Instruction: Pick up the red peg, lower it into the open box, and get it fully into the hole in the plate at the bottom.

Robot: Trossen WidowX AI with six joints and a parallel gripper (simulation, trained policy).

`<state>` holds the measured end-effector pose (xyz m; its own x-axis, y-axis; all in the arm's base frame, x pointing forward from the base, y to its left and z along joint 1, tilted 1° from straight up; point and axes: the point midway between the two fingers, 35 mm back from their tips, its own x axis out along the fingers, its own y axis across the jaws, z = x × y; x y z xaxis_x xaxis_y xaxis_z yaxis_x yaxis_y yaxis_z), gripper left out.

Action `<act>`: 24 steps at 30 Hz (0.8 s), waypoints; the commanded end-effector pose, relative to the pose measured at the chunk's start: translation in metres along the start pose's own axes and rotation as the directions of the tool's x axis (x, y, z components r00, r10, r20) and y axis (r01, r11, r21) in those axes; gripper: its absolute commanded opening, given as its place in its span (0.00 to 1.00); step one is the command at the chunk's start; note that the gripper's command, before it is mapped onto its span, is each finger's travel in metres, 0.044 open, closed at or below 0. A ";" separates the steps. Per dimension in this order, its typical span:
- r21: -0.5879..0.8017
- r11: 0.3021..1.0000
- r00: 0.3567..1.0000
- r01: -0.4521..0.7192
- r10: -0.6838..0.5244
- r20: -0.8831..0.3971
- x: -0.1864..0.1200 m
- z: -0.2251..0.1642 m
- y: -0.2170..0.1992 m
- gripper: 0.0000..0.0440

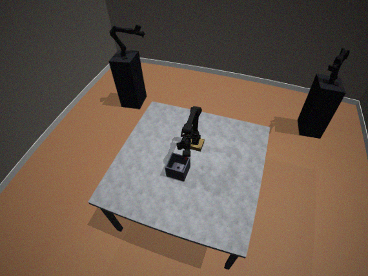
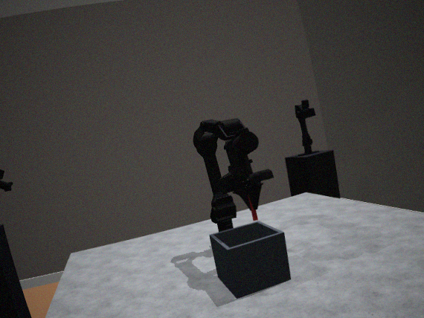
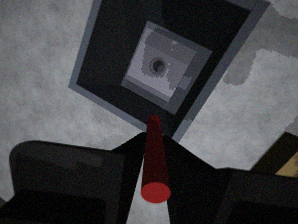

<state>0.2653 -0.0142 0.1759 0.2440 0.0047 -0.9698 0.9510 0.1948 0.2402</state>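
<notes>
My gripper [image 1: 186,155] [image 2: 254,206] [image 3: 153,138] is shut on the red peg [image 1: 186,158] [image 2: 254,215] [image 3: 155,167]. The peg slants slightly, its lower end past the fingertips. In the exterior view that end is just above the rear rim of the open dark box [image 1: 175,175] [image 2: 257,264] [image 3: 107,106]. In the wrist view it overlaps the inside of the box's near corner. The light plate [image 1: 174,165] [image 3: 141,72] lies on the box's bottom. Its round dark hole [image 1: 178,167] [image 3: 158,65] is visible, away from the peg tip. The exterior view hides the plate.
The box stands on the grey table [image 1: 213,200] [image 2: 130,275]. A yellow block [image 1: 199,147] [image 3: 291,167] lies under the arm's base, behind the box. Two other arms stand on dark pedestals [image 1: 130,80] [image 1: 319,106] beyond the table.
</notes>
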 end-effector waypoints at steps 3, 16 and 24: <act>0.003 1.000 1.000 0.022 -0.022 0.003 0.005 0.013 0.002 0.00; 0.013 0.998 0.998 0.064 -0.064 -0.005 0.027 0.041 0.003 0.00; 0.008 0.996 0.996 0.084 -0.084 -0.018 0.048 0.053 0.002 0.00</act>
<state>0.2881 -0.0637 0.1411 0.1743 -0.0032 -0.9847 0.9685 0.1809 0.1708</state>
